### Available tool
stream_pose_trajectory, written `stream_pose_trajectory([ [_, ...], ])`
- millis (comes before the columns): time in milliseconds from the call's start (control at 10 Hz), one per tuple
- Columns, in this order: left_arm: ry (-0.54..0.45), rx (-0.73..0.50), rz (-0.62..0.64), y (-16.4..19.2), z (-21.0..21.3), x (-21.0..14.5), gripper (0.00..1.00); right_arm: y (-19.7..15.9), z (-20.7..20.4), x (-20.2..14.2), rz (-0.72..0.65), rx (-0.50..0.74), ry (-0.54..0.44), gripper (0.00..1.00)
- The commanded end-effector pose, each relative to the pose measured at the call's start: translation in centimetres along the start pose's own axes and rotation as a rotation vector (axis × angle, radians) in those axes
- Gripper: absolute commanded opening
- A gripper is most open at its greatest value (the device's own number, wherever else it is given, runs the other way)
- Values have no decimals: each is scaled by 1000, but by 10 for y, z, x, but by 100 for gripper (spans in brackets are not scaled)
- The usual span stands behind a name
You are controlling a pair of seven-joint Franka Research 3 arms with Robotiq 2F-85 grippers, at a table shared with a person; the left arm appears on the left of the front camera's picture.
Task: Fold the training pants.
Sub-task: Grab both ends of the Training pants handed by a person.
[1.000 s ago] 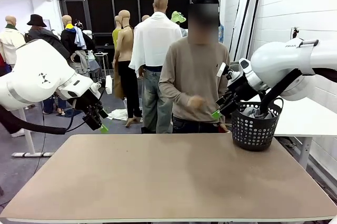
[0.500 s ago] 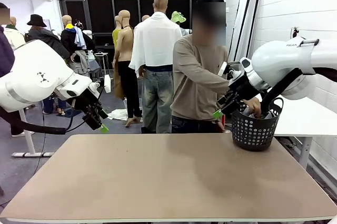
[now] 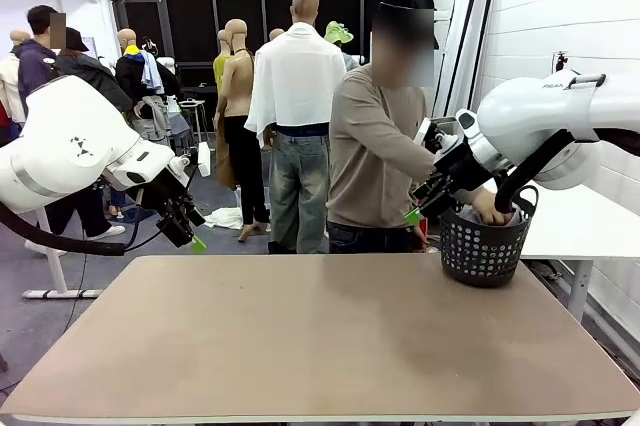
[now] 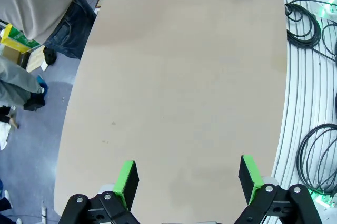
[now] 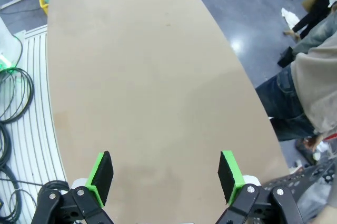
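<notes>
Light grey cloth (image 3: 466,215), likely the training pants, shows over the rim of a black basket (image 3: 485,249) at the table's far right. The person's hand (image 3: 491,212) reaches into that basket and covers most of the cloth. My left gripper (image 3: 192,234) hangs open above the table's far left corner, with nothing between its green pads. In the left wrist view the left gripper (image 4: 188,179) stands wide open over bare tabletop. My right gripper (image 3: 415,204) is open in the air just left of the basket, close to the person's arm. The right gripper (image 5: 164,175) holds nothing.
The tan table (image 3: 320,346) lies bare between the arms. The person (image 3: 375,146) stands at the far edge, leaning toward the basket. A white side table (image 3: 590,221) sits behind the basket. Cables (image 4: 316,155) lie on the white slatted surface on my side.
The person has turned to the right and put a hand down into the basket. Both arms have stayed still with their jaws open.
</notes>
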State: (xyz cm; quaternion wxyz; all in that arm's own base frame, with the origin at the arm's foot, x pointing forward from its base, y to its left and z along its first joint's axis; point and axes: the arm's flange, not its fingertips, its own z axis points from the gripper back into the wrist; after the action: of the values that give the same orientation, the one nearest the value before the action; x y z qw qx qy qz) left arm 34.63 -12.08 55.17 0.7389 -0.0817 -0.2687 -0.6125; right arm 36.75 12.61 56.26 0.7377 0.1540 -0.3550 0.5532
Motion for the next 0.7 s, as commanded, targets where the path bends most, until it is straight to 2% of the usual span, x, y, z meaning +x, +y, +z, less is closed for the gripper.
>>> stream_pose_trajectory([
  [0,-14,-17,2,2,2,-1,100,0,-1,0,-7,16,-26,100],
  [600,-14,-17,2,2,2,-1,100,0,-1,0,-7,16,-26,100],
])
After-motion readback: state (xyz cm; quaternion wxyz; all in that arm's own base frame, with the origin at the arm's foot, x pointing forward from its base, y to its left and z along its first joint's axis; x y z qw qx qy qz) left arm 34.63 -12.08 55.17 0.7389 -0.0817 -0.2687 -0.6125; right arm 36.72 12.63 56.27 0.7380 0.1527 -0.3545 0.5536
